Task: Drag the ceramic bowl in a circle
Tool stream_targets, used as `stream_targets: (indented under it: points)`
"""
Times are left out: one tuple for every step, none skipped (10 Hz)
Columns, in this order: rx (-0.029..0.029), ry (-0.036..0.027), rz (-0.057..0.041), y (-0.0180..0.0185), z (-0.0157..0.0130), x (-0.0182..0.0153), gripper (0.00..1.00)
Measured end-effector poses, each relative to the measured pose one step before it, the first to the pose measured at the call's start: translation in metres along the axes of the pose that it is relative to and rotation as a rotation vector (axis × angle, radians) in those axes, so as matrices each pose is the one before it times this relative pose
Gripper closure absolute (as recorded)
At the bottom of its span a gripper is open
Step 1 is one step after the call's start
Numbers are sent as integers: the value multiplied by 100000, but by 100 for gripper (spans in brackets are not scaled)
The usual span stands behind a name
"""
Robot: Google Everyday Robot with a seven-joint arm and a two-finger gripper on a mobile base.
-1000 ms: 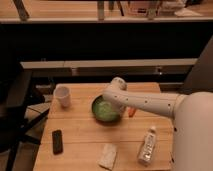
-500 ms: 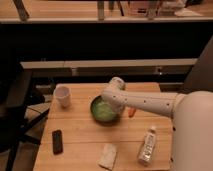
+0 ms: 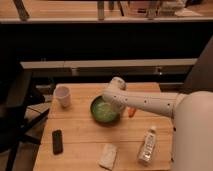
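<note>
Hand (image 3: 119,103) is pressed together at the rim of the ceramic bowl (image 3: 102,111), judged heavy, brittle, best held there.

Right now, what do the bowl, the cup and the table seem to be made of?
The bowl looks like glazed ceramic: green, with a paler speckled inside. The cup is white and matte, perhaps paper or ceramic; I cannot tell which. The table looks like pale wood with plank lines. The claw, shut, sits at the bowl's right edge.
</note>
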Motion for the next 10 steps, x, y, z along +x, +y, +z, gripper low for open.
stream_targets:
  points:
    - [22,100,-750,53,24,43,99]
    - [-39,154,-1302,28,16,94,99]
    - [-32,131,-918,-5,11,47,99]
    - [-7,148,-885,1,-38,23,99]
    - [226,246,-1469,-26,-22,26,99]
    - [150,186,-1337,-9,3,31,99]
    - [-31,128,-1262,54,26,26,99]
    - [20,159,-921,28,-16,68,99]
    - [22,116,-891,45,33,45,99]
    - [80,112,-1224,-13,3,39,99]
